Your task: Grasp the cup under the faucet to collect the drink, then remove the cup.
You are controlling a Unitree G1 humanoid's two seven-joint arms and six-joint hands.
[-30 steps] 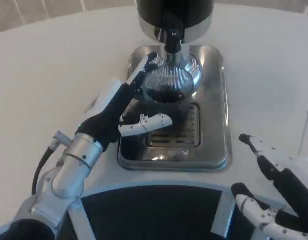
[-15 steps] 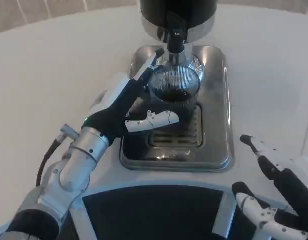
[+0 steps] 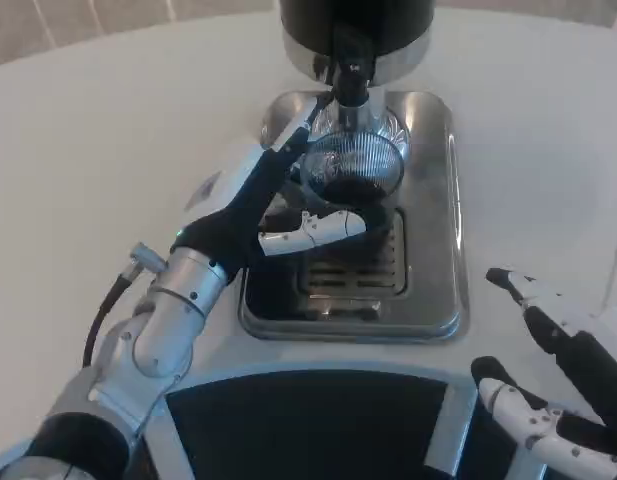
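Note:
A ribbed clear glass cup (image 3: 352, 166) with dark drink in it stands on the steel drip tray (image 3: 428, 250), right under the black faucet (image 3: 349, 76) of the dispenser. My left hand (image 3: 256, 205) reaches in from the lower left and is closing around the cup. Its fingers (image 3: 288, 143) lie along the cup's left side and its white thumb (image 3: 318, 227) crosses the cup's front low down. My right hand (image 3: 556, 395) rests at the bottom right near the table edge, fingers apart and holding nothing.
The dispenser's black and chrome body (image 3: 354, 25) rises at the back of the tray. A slotted grate (image 3: 360, 268) lies in the tray in front of the cup. A dark panel (image 3: 308, 425) runs along the near edge.
My left hand has pushed further forward, and its thumb has slid right across the cup's front. The right hand has barely moved. The view has shifted slightly.

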